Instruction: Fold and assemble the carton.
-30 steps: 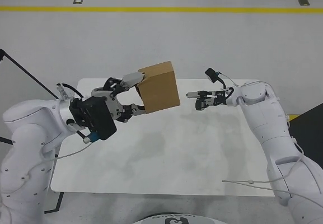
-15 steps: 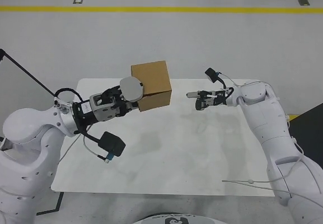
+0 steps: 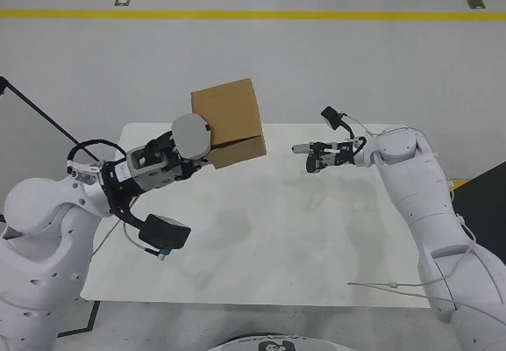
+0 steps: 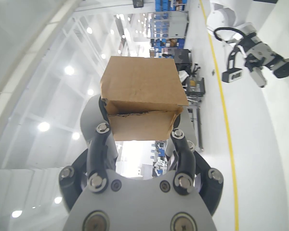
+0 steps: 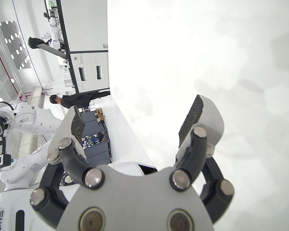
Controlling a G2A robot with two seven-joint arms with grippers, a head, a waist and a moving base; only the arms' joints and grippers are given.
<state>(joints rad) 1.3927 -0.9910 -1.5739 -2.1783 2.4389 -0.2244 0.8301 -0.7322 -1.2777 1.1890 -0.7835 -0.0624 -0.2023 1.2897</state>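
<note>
With the left claw (image 4: 141, 131) clamped on the carton (image 4: 142, 82), aloft over the bench's (image 3: 323, 246) far-left part, I should turn its open end slowly toward the spread, empty right claw (image 5: 137, 118).

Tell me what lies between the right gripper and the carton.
Nothing. In the top view, the stretch from the carton to the right gripper is open air over bare white table.

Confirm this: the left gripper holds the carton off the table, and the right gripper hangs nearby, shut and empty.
Wrong on one point: the right gripper is open, not shut, as the right wrist view shows. The left gripper does hold the carton off the table.
</note>
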